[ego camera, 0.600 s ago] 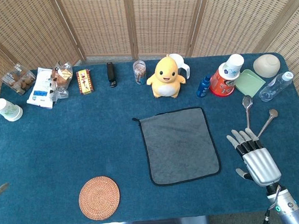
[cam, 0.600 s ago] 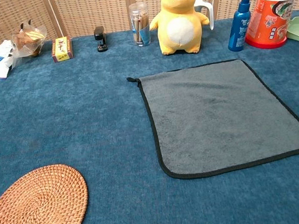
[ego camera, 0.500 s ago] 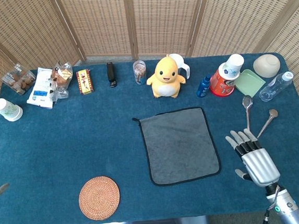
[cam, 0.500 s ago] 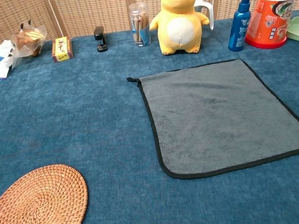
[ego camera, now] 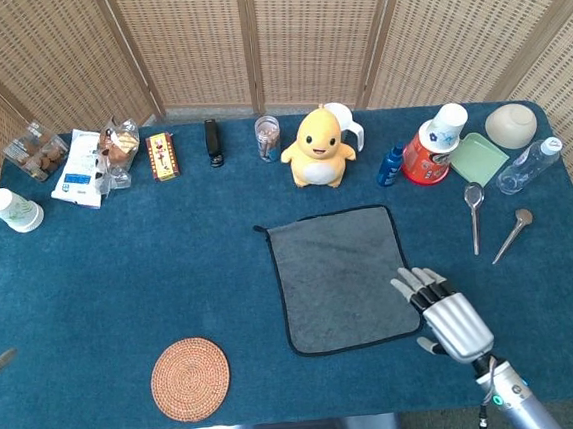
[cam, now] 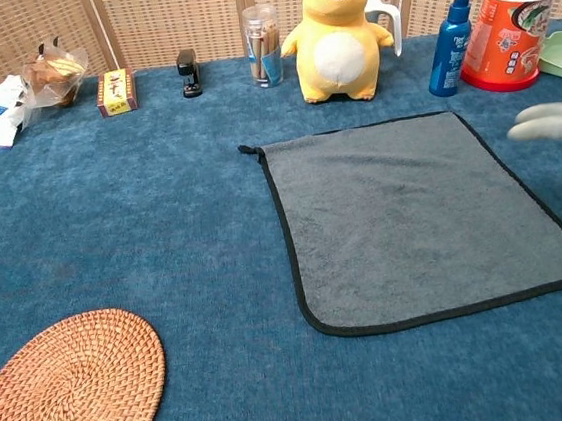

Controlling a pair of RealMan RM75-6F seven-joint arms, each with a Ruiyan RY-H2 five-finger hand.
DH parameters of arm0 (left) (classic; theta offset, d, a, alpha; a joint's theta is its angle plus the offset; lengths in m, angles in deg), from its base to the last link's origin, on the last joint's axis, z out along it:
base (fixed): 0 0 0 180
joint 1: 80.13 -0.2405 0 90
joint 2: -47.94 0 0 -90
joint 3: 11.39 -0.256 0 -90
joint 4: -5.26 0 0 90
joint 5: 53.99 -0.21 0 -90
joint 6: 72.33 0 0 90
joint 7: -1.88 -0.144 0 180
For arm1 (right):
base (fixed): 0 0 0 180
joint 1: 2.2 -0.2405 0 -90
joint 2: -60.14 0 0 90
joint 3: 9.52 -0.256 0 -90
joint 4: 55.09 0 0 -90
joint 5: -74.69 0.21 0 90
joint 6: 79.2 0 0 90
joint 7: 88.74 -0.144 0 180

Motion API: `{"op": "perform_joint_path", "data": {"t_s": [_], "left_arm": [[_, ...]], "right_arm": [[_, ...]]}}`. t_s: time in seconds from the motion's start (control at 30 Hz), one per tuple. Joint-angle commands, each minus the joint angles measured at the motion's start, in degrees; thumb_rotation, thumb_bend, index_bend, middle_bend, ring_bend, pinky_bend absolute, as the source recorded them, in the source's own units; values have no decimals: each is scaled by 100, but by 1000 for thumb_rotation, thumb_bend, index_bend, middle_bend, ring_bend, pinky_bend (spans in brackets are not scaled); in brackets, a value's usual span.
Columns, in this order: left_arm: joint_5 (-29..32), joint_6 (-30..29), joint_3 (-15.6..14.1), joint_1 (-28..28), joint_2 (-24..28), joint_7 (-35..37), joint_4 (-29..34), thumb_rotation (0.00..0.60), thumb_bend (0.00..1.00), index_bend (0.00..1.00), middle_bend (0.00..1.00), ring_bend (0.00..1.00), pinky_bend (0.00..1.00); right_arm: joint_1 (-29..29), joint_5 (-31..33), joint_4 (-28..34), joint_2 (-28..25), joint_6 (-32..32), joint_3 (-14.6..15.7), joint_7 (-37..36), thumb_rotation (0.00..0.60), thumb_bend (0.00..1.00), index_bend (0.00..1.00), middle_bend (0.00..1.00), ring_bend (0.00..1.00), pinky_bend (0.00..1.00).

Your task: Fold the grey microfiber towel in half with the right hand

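The grey microfiber towel lies flat and unfolded on the blue table, black-edged, with a small loop at its far left corner. My right hand hovers open at the towel's near right corner, fingers spread and reaching over its right edge. In the chest view only blurred fingertips of it show at the right border, above the towel's right edge. It holds nothing. My left hand is outside both views, save for a sliver at the head view's left edge.
A woven round coaster lies near the front left. A yellow plush toy, blue spray bottle, orange cup stack and snack packs line the far edge. Two spoons lie right of the towel.
My right hand has moved left and slightly back toward me, from beside the spoons to the towel's near right corner. Its fingertips now enter the chest view. The towel has not moved.
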Motion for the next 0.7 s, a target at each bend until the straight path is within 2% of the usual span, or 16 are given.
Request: {"op": "perform_joint_path", "data": {"t_s": [0.03,0.4,0.7], "left_arm": [[71,32,17,16,-5,-7,-4,600,102,0,0,0,0],[228,127,30,59,-48,-119,1,600,102,0,0,0,0],[245,120,25,54,-68,-164,21,600,101,0,0,0,0]], "right_arm": [[-103,-30,-19,91,108,1,64,600,0,0,0,0,190],[-356,-37,171,248,508,101,8,600,0,0,0,0,190],[-528,-41,84,445,675,84,127,600,0,0,0,0,190]]}}
